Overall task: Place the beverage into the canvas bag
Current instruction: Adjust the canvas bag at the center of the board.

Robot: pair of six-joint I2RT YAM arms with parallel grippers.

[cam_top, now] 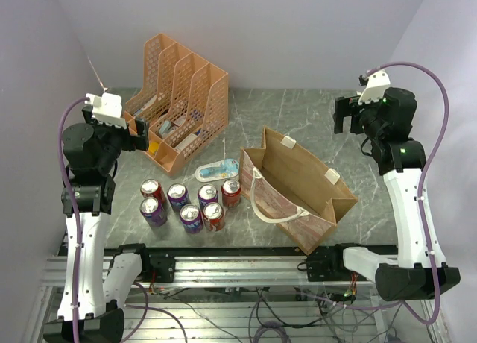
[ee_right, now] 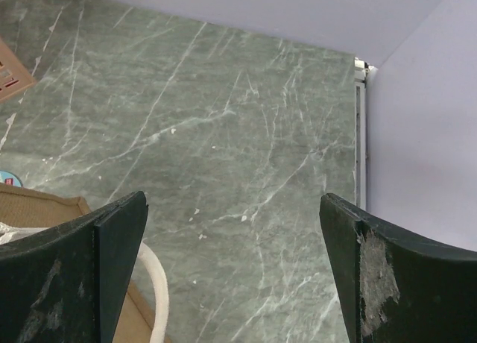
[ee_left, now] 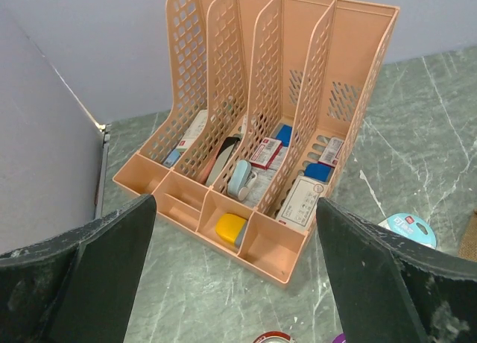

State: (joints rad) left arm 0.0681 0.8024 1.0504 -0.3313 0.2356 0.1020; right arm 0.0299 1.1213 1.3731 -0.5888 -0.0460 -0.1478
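Several beverage cans [cam_top: 190, 201], red and purple, stand in a cluster on the table's front left. The tan canvas bag [cam_top: 297, 188] with white handles stands open to their right; a corner of it and one handle [ee_right: 154, 283] show in the right wrist view. My left gripper [cam_top: 138, 136] is open and empty, raised over the orange organiser's front. A red can top [ee_left: 273, 337] shows at the bottom of the left wrist view. My right gripper [cam_top: 344, 119] is open and empty, raised over bare table behind and to the right of the bag.
An orange mesh file organiser [cam_top: 179, 101] with small items stands at the back left, also in the left wrist view [ee_left: 276, 127]. A light blue packet [cam_top: 217, 169] lies between it and the cans. Walls close in the left, back and right sides.
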